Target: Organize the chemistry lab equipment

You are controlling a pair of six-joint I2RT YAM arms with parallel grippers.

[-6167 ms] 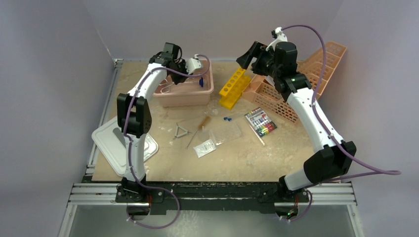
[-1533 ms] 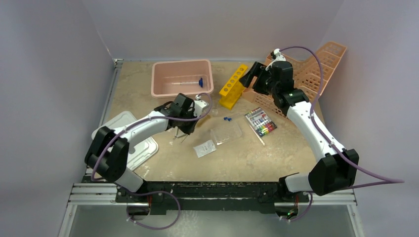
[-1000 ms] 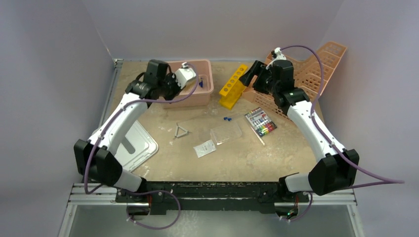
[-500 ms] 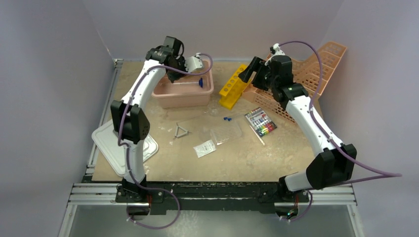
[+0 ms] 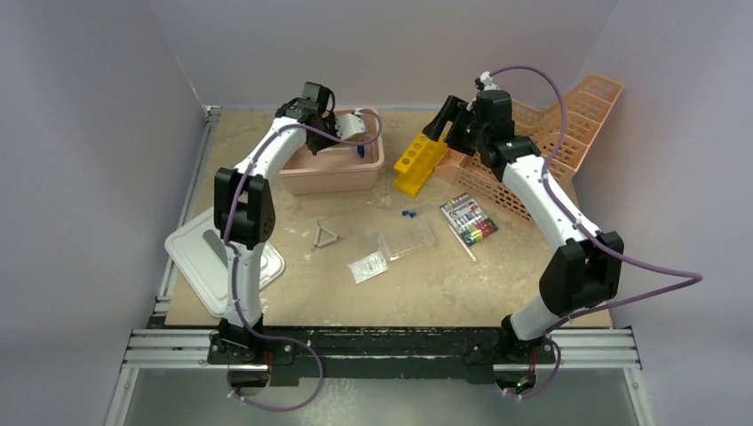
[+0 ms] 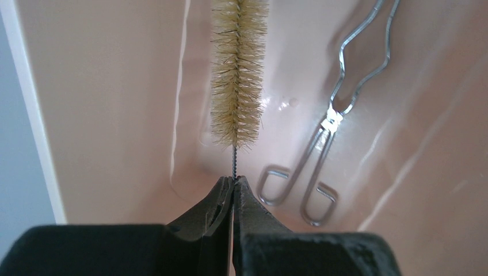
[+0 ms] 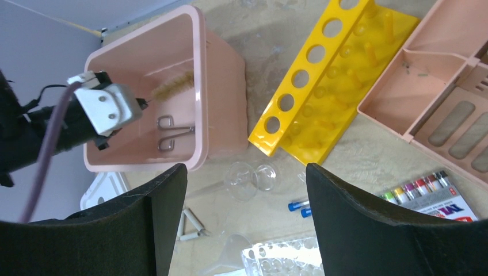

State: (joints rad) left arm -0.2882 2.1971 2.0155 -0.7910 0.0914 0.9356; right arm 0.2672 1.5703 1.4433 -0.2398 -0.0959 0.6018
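Pale lavender walls [image 5: 382,44]; beige marbled tabletop [image 5: 426,284]; aluminium rail [image 5: 169,348] along near edge.

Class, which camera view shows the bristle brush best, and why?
The left wrist view: the brush fills the frame, its wire stem pinched in the left gripper over the pink tub. The right wrist view shows it small; the top view hides it behind the left arm.

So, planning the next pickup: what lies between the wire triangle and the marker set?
The clear well plate, plus a small plastic bag slightly nearer the arms, in the top view.
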